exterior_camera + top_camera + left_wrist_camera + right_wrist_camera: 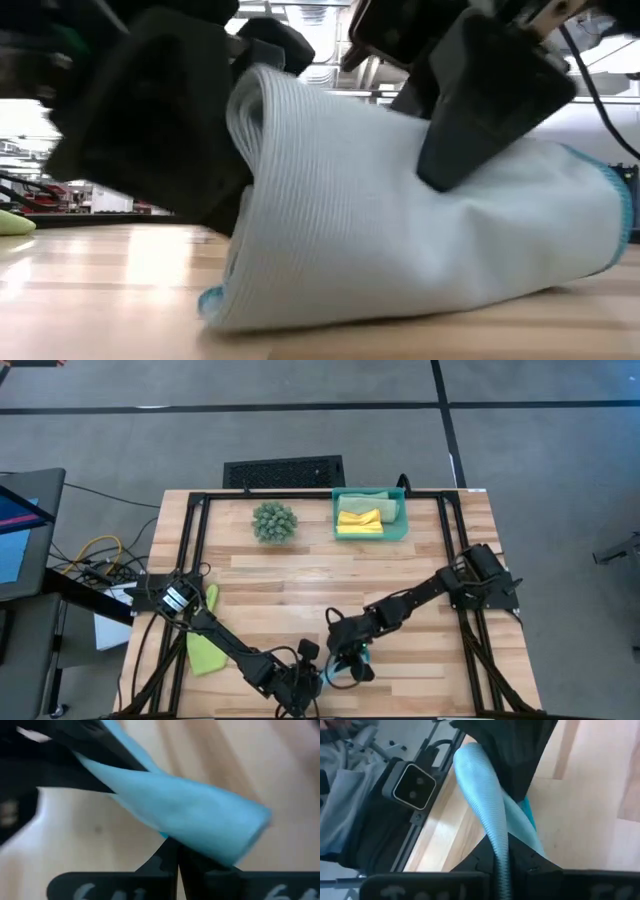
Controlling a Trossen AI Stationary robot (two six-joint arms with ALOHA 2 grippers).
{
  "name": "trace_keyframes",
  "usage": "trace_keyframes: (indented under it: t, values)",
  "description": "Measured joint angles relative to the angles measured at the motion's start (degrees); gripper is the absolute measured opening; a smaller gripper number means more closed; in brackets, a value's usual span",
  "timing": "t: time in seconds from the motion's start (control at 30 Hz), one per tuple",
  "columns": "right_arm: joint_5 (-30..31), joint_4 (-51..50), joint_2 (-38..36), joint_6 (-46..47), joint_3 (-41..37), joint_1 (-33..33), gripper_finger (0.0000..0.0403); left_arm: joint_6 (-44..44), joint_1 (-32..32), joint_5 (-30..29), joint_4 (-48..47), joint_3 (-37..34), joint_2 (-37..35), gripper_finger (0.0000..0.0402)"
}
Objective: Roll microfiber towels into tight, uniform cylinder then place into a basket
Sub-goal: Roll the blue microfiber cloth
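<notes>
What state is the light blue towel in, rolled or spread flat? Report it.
Rolled, loosely. The light blue towel lies bunched in a fat roll on the table, with both pincers on it. How tight: not very.

Both arms were matte black, built of slim jointed segments with black cables trailing from their bases. The left arm [225,645] bore a round silver-ringed joint. Each wrist carried a black bar with pale embossed lettering.

Both end effectors, left [318,682] and right [350,662], low, the left pinched closed, the right slightly open.
</notes>
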Motion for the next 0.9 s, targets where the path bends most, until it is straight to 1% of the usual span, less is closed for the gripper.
trace_keyframes:
  t: [0.1,0.2,0.3,0.43,0.53,0.63,0.7,0.8,0.9]
  values:
    - [-1.43,-0.04,0.00,0.02,0.01,-0.96,0.0049,0.02,-0.93,-5.30,-6.27,3.06,0.00,0.0000]
    - [-2.21,-0.79,0.00,0.02,0.02,-1.86,0.0041,-0.85,-2.22,-10.23,-12.82,6.74,0.00,0.0000]
    - [-2.33,-0.77,0.00,0.04,0.02,-2.81,0.0034,-1.18,-3.35,-12.33,-16.32,9.60,0.00,0.0000]
    - [-3.78,-1.41,0.13,0.05,0.01,-4.42,0.0032,-0.72,-4.10,-12.48,-14.68,10.70,0.00,0.0000]
    - [-6.84,0.36,2.05,0.82,-0.03,-5.68,0.0037,-0.33,-4.17,-11.51,-13.89,10.57,0.00,0.0000]
    - [-9.07,2.07,3.63,1.55,0.53,-6.60,0.0038,-0.79,-3.64,-10.07,-12.98,9.09,0.00,0.0000]
    - [-10.34,0.77,4.71,1.23,0.08,-7.29,0.0038,-1.15,-3.00,-9.95,-12.75,8.27,0.02,0.0000]
    - [-12.08,4.57,6.36,2.15,0.51,-7.95,0.0038,-3.41,-1.82,-8.92,-13.50,6.84,0.02,0.0000]
    - [-13.28,4.93,6.48,2.76,0.44,-8.33,0.0039,-4.98,-0.84,-7.01,-12.80,5.43,0.04,0.0000]
